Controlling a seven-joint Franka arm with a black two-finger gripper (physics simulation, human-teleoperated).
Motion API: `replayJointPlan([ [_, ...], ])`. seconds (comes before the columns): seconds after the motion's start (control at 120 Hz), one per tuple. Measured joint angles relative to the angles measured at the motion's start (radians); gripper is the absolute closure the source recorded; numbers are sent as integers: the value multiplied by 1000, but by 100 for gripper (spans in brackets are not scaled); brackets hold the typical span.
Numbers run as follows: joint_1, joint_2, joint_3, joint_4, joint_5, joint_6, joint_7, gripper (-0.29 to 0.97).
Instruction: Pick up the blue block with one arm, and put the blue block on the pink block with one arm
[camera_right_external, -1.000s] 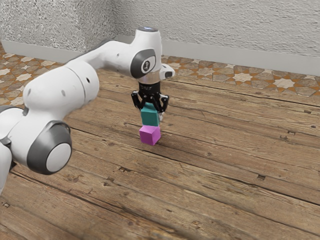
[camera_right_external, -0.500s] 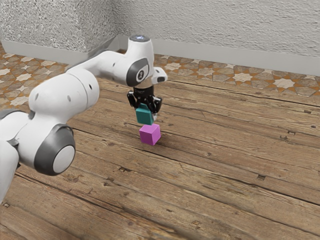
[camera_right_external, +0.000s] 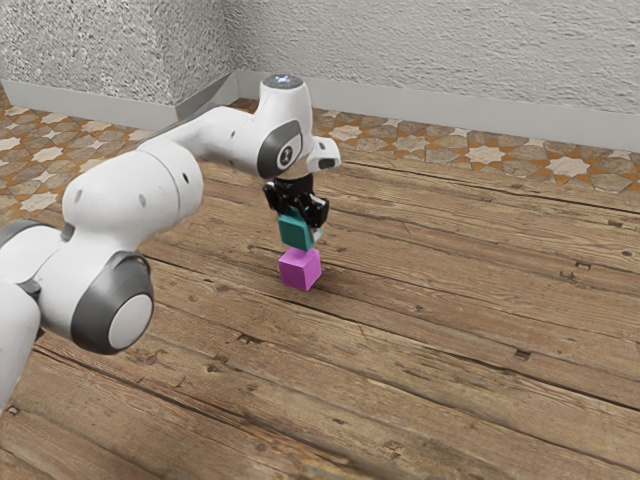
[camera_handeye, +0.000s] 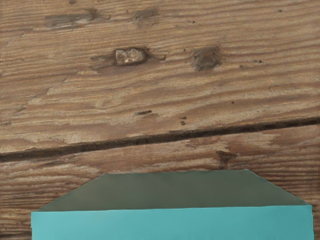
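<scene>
You have the blue block (camera_right_external: 294, 233), which renders closer to teal, clamped in the gripper (camera_right_external: 296, 215): the black fingers press on two opposite sides of its upper half, and its lower half hangs free below them. It sits in the air right over the pink block (camera_right_external: 300, 269), which rests on the wooden planks (camera_right_external: 450, 300). Treat the blue block as a light, rigid cube with flat, smooth faces. It should not deform under the squeeze, but smooth sides can slip or twist if you hold it by an edge, so the present grip across parallel faces, high enough to leave the base clear, looks like the right one. The pink block is about the same width, so the landing face gives you little margin. A release off-centre or with the cube rotated could tip it off. In the exterior view you cannot tell whether the two blocks touch or a thin gap remains, and the blue block itself hides the contact line on its far side. In the wrist view the blue block (camera_handeye: 172, 222) lies close under the hand, cut off at the frame edge, with bare plank and a dark knot (camera_handeye: 129, 55) beyond it, and it covers whatever lies directly beneath, so judge the alignment from the side camera
</scene>
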Motion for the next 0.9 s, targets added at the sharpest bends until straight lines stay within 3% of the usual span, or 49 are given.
replayJointPlan([
  [0.3,6,-31,-14,-35,-8,7,38,42],
  [0.5,9,-120,-22,-201,-7,56,53,44],
  [0.9,2,-121,-22,-214,-2,94,61,45],
])
